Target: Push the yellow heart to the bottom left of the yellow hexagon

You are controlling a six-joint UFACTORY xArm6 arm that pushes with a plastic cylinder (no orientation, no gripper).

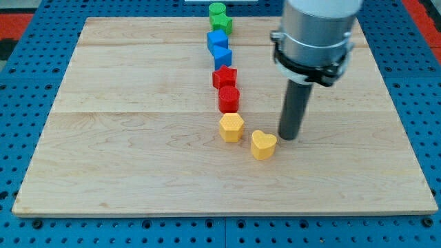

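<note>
- The arm has no claw at all, so there is nothing to open or close. It ends in a dark rod, and my tip (289,138) is the bottom end of that rod, resting on the wooden board (124,165).
- The yellow heart (263,145) sits near the middle of the board, a bit toward the view's bottom.
- My tip is just beside the heart, on the heart's right and a little toward the view's top. I cannot tell if they touch.
- The yellow hexagon (231,127) is just to the left of the heart and a little higher in the view. The two are close, with a small gap between them.
- So right now the heart is at the bottom right of the hexagon. It needs to be at the bottom left.
- This is the part that matters most: the heart lies to the left of my tip, and the goal spot is farther left again. I think a push toward the view's left would send the heart the right way.
- I think the heart has to pass under the hexagon, so the push should lean a bit toward the view's bottom too. A flat push could bump the hexagon.
- Above the hexagon a line of blocks runs up the board: a red block (229,98), a red star (224,76), two blue blocks (220,48) and two green blocks (220,18). They are out of the way.
</note>
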